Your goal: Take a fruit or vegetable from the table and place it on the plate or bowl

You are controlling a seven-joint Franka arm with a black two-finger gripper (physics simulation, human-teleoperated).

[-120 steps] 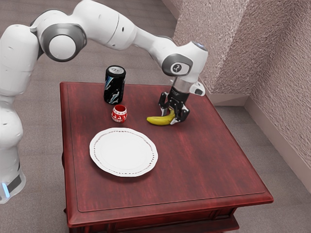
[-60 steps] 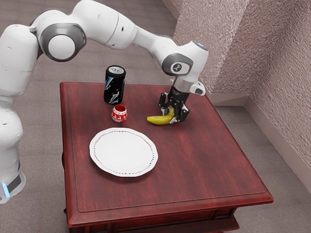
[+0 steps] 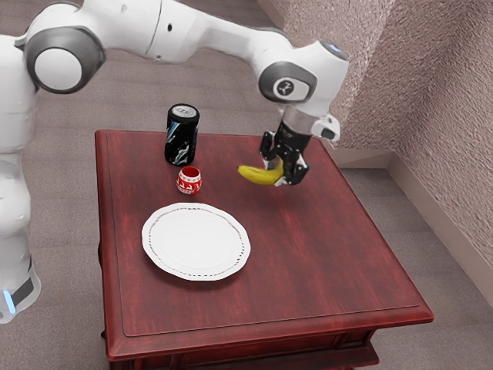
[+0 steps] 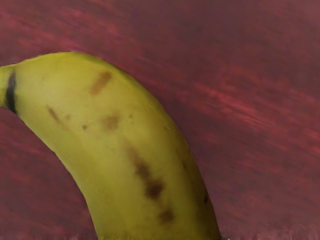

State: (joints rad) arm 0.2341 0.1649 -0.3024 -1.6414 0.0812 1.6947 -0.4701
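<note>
Exterior view: you see the white arm [image 3: 192,35] come in from about 10 o'clock and reach over the back part of the red-brown table [image 3: 323,254].
Gripper: your black gripper [image 3: 283,171] points down. Its two fingers pinch the banana from two sides, so it is closed tight on the fruit.
Banana: the yellow banana [image 3: 258,175] is held by its 3 o'clock end. The rest of it sticks out toward 9 o'clock. From the plate it sits between 1 and 2 o'clock, well apart from the rim.
Change: a second ago the banana lay on the wood. Now the banana and the gripper are both higher, so the fruit is up off the table.
Plate: the white plate [image 3: 196,240] lies flat on the 9 o'clock side of the table's middle. The banana is not on it yet.
Red cup: a small red cup [image 3: 189,180] stands at 12 o'clock from the plate, near its rim.
Can: a black can [image 3: 182,135] stands upright at 12 o'clock from the cup, near the table's back edge.
Wrist view: you see the banana [image 4: 120,160] close under your hand. Its skin is yellow with brown spots, and it has a dark mark near its tip. The red wood of the table [image 4: 250,100] is behind it.
</note>
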